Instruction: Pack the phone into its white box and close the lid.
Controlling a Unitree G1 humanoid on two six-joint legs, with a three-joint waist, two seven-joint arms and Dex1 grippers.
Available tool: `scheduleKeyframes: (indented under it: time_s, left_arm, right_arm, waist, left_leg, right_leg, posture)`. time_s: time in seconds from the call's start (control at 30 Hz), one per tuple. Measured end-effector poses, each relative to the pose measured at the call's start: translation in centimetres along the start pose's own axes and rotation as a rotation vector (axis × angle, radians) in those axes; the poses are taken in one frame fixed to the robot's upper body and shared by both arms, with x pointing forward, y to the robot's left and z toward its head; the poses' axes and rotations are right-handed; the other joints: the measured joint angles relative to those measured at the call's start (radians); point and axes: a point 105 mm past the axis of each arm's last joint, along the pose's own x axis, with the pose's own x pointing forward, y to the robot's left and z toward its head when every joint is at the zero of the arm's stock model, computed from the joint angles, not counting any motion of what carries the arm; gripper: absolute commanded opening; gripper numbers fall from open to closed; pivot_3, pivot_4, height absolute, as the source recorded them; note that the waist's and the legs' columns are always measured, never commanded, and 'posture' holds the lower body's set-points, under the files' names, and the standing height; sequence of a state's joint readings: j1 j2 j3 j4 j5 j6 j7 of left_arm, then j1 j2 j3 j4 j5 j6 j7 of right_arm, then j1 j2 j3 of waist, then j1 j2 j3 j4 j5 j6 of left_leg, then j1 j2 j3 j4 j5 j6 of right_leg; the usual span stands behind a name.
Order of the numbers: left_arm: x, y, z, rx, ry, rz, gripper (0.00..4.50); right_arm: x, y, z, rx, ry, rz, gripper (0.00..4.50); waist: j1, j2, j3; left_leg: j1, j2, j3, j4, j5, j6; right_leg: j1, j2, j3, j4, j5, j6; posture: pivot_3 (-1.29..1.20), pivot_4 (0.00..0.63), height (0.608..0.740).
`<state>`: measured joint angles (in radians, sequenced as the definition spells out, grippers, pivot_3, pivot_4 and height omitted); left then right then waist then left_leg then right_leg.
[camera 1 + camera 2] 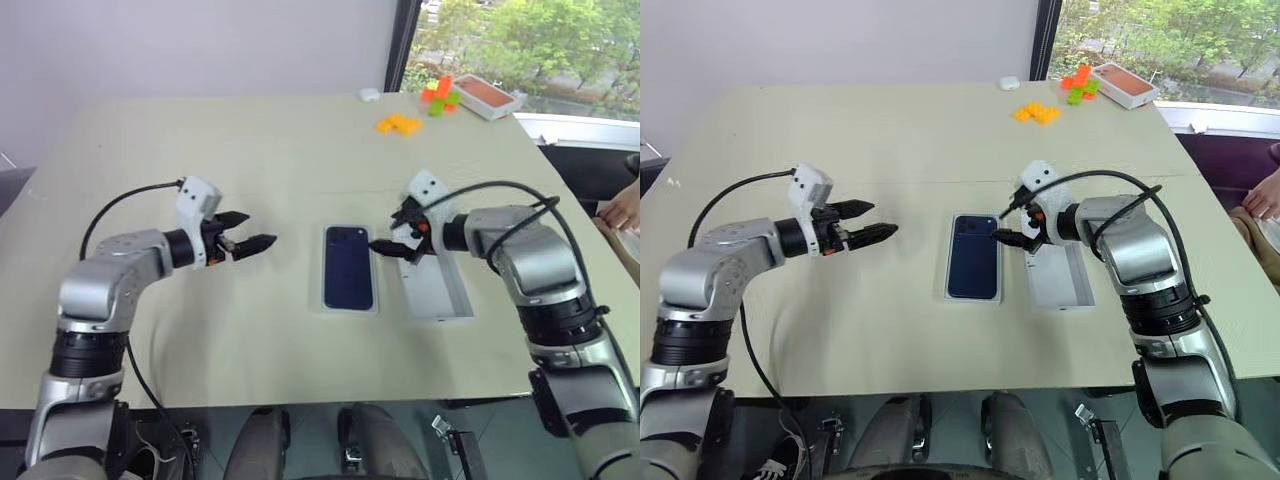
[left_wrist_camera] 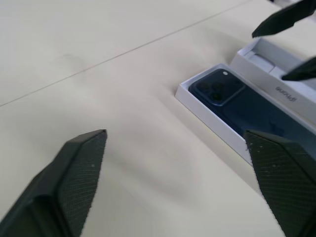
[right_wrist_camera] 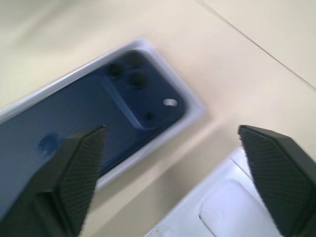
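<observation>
The dark navy phone lies camera side up inside the shallow white box at the middle of the table. Right beside it the lid, a deeper white tray, rests open side up. My right gripper hovers open over the gap between box and lid, near their far ends, holding nothing. My left gripper is open and empty above bare table, well to the left of the box, pointing toward it. In the left wrist view, the phone and the right gripper's fingers lie ahead.
Orange blocks, a stack of orange and green blocks, a white box with a reddish top and a small white object sit at the table's far right. A person's hand is at the right edge.
</observation>
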<state>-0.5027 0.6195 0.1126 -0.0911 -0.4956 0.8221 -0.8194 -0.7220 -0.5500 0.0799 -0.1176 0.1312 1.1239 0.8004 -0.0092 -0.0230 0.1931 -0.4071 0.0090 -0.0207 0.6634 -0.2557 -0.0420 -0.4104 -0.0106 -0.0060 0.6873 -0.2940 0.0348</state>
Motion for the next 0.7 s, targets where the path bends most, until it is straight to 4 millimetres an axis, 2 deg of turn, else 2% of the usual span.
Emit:
scheduleKeyframes:
  time_s: [0.17, 0.27, 0.4, 0.53, 0.7]
  left_arm:
    - [-0.4, 0.7, -0.2, -0.023, -0.019, 0.022, 4.45]
    - [-0.2, 0.5, -0.4, -0.042, -0.031, 0.023, 4.45]
    - [-0.1, 0.6, -0.6, -0.046, -0.039, 0.04, 4.45]
    - [0.1, 0.7, -0.5, -0.051, -0.051, 0.053, 4.45]
    - [0.1, 0.7, -0.2, -0.046, -0.059, 0.07, 4.45]
  right_arm:
    - [-0.9, 1.0, -1.4, 0.134, 0.128, -0.047, 4.5]
    - [-1.4, 0.8, -2.6, 0.228, 0.201, -0.097, 4.5]
    - [-1.8, 0.7, -2.8, 0.18, 0.238, -0.169, 4.5]
    - [-1.5, 0.9, -3.4, 0.193, 0.246, -0.18, 4.5]
    - [-0.2, 2.2, -4.0, 0.254, 0.231, -0.148, 4.5]
  waist:
    - [-0.002, 0.0, 0.0]
    - [-0.002, 0.0, 0.0]
    - [-0.005, 0.0, 0.0]
    - [-0.005, 0.0, 0.0]
    - [-0.007, 0.0, 0.0]
  left_leg:
    - [0.0, 0.0, 0.0, 0.0, 0.0, 0.001]
    - [0.0, 0.0, 0.0, 0.0, 0.0, 0.001]
    - [0.0, 0.0, 0.0, 0.0, -0.001, 0.001]
    - [0.0, 0.0, 0.0, 0.0, -0.001, 0.001]
    - [-0.001, 0.0, 0.001, 0.0, -0.001, 0.001]
  right_leg:
    - [0.0, 0.0, 0.0, 0.0, 0.0, 0.0]
    - [0.0, 0.0, 0.0, 0.0, 0.0, 0.0]
    - [-0.001, 0.0, 0.0, 0.0, 0.0, 0.0]
    - [-0.001, 0.001, 0.0, 0.0, 0.0, 0.0]
    - [-0.001, 0.001, 0.0, 0.0, 0.0, 0.0]
  posture:
    - [0.0, 0.15, 0.74]
    - [0.0, 0.15, 0.74]
    - [0.0, 0.15, 0.74]
    - [0.0, 0.15, 0.74]
    - [0.0, 0.15, 0.74]
